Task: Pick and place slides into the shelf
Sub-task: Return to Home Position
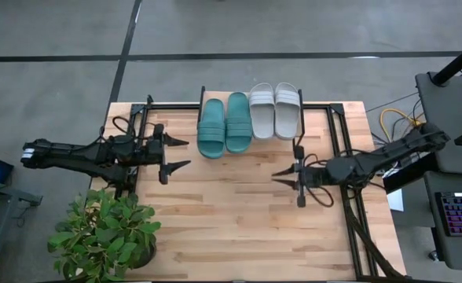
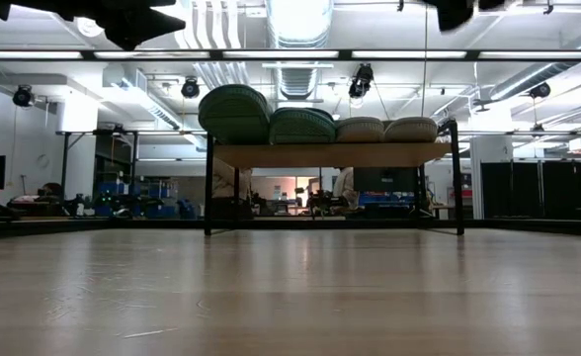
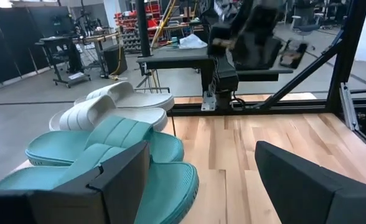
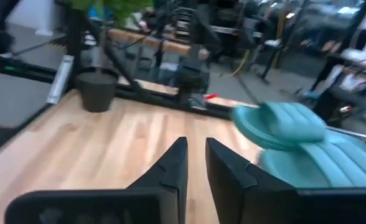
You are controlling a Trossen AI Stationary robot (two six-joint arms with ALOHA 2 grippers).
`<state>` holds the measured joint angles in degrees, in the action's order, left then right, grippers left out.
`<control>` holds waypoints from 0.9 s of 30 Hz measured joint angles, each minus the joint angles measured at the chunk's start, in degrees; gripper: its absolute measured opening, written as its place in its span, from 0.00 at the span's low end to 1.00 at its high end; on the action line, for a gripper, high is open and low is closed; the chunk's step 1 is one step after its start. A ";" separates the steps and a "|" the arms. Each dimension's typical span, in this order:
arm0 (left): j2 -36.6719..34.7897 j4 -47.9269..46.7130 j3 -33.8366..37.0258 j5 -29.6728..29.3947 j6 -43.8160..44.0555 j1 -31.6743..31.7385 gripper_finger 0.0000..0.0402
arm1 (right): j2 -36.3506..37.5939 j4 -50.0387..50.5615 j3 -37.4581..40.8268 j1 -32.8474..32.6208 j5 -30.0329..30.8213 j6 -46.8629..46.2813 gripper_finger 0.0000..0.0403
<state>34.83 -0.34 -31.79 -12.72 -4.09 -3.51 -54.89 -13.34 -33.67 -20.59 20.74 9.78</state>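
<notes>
With all four slides (image 1: 250, 119) lined up on the shelf (image 2: 335, 155) at the table's (image 1: 239, 220) far edge, the left gripper (image 1: 180, 153) gapes wide and empty while the right gripper (image 1: 278, 176) looks nearly pinched together, holding nothing.

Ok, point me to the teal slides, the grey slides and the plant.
teal slides (image 1: 225, 124), high view, on the straps of the pair.
grey slides (image 1: 275, 108), high view, on the straps.
plant (image 1: 105, 232), high view, on its leaves.
</notes>
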 joint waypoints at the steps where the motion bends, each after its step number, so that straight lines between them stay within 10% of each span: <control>1: 0.01 0.18 0.00 -0.29 -0.40 -0.01 0.69 | 0.84 -2.62 2.49 1.04 -0.47 1.16 0.11; 10: 0.63 2.33 0.00 -4.30 -4.28 0.02 0.69 | 2.07 -8.24 7.15 18.00 -16.03 4.20 0.02; 27: 2.83 2.90 0.02 -4.32 -4.22 0.02 0.69 | 22.68 -9.32 20.76 27.39 -16.15 13.50 0.02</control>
<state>37.66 2.57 -31.77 -17.04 -8.32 -3.49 -32.21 -22.66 -12.91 6.80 4.60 23.28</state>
